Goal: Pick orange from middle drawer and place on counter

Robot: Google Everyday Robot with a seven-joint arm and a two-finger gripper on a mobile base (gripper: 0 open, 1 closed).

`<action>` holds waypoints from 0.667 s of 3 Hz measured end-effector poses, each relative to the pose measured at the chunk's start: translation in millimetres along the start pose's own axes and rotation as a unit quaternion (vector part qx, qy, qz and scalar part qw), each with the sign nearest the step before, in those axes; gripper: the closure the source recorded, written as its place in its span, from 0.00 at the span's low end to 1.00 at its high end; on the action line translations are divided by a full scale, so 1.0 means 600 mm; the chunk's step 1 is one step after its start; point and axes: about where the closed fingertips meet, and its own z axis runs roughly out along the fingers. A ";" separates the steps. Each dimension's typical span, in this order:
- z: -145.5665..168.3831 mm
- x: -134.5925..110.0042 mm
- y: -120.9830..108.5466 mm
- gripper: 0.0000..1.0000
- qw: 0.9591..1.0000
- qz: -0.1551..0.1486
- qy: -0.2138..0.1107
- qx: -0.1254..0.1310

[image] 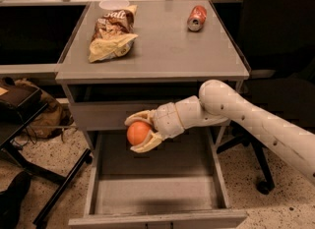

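The orange (138, 132) is a small round fruit held between my gripper's fingers. My gripper (137, 133) is shut on it and holds it in the air above the back left of the open middle drawer (157, 193), in front of the closed drawer front above. The drawer's grey floor is bare. The counter (162, 46) is the flat grey top of the cabinet, above and behind the gripper. My white arm reaches in from the right.
A chip bag (112, 32) lies on the counter's left side with a white plate (114, 3) behind it. A red soda can (197, 17) lies at the counter's back right. A black chair base (256, 174) stands right of the cabinet. Dark objects sit at the left.
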 end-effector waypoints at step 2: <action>-0.029 -0.070 -0.041 1.00 0.999 -0.020 0.026 0.015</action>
